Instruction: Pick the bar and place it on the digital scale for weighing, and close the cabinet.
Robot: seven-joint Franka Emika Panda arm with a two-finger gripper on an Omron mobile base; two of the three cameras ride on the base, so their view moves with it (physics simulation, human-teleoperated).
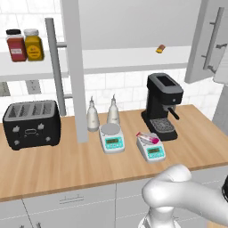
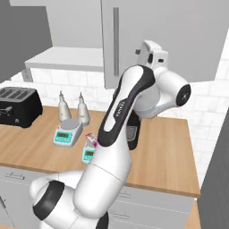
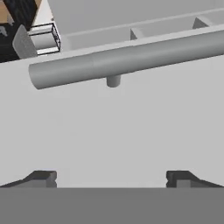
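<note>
The pink bar (image 1: 147,137) lies on the silver pan of the right digital scale (image 1: 153,152), in front of the coffee machine; from the right base view the bar (image 2: 91,139) rests on that same scale (image 2: 88,154). The grey cabinet stands open, its right door (image 1: 202,42) swung out beside the white shelf (image 1: 133,58). My gripper (image 3: 111,179) is open and empty, its fingertips (image 3: 43,178) just short of that door's flat face (image 3: 113,131), below the long silver handle (image 3: 131,59). My hand (image 2: 152,53) is raised beside the door (image 2: 170,40).
A second scale (image 1: 111,138) sits left of the first, behind it two bottles (image 1: 92,115). A black toaster (image 1: 31,122) stands far left. The left door (image 1: 73,67) juts edge-on over the counter. An orange-brown item (image 1: 160,48) and two spice jars (image 1: 24,44) sit on the shelf.
</note>
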